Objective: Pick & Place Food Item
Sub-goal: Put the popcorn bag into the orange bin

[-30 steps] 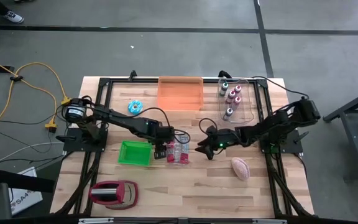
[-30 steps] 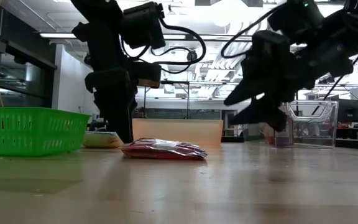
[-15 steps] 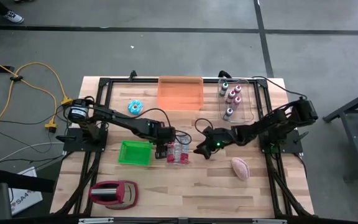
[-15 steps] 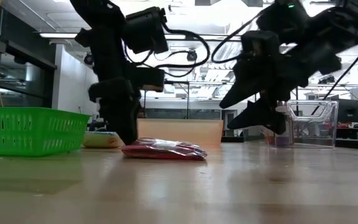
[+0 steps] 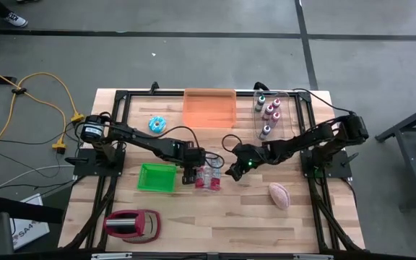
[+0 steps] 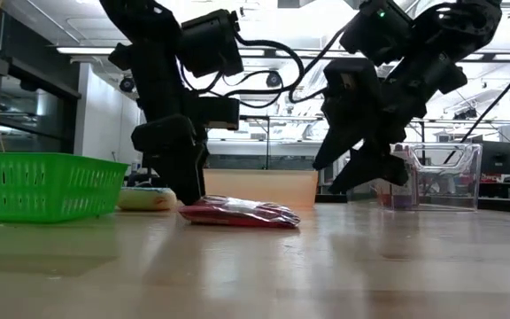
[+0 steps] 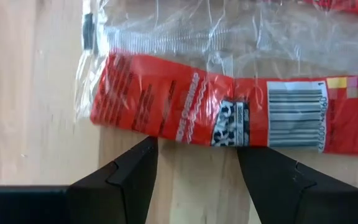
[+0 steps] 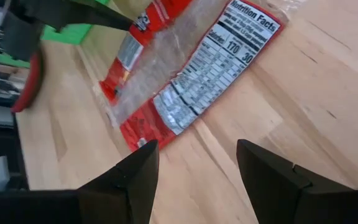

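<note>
Just ahead of both spread jaws, the red snack packet [image 7: 229, 118] lies flat, ungripped.

Hidden and cut-off parts

The snack packet [image 7: 229, 112] runs past the left wrist picture's edge. In the low view, the packet's near end is in plain view, but the small bottles [image 5: 269, 112] are too tiny to read.
</note>
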Robot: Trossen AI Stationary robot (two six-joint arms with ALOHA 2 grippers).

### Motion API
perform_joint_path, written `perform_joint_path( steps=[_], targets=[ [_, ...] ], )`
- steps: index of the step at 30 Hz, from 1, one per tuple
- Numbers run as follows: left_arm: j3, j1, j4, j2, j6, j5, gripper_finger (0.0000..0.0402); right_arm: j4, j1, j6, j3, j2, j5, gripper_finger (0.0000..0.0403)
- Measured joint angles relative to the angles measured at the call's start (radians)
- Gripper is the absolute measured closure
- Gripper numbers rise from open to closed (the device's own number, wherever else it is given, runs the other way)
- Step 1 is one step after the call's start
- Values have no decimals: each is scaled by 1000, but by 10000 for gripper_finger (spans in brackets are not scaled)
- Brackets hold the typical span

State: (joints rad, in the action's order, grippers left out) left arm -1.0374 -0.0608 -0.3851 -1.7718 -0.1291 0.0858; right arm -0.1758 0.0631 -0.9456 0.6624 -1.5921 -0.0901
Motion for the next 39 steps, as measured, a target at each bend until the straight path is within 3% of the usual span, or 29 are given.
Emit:
perform_joint_path(
  steps=[39],
  targets=[
    [1,-16,231,-64,130,1,188,76,7,-293,-2,-38,54,199]
  ],
)
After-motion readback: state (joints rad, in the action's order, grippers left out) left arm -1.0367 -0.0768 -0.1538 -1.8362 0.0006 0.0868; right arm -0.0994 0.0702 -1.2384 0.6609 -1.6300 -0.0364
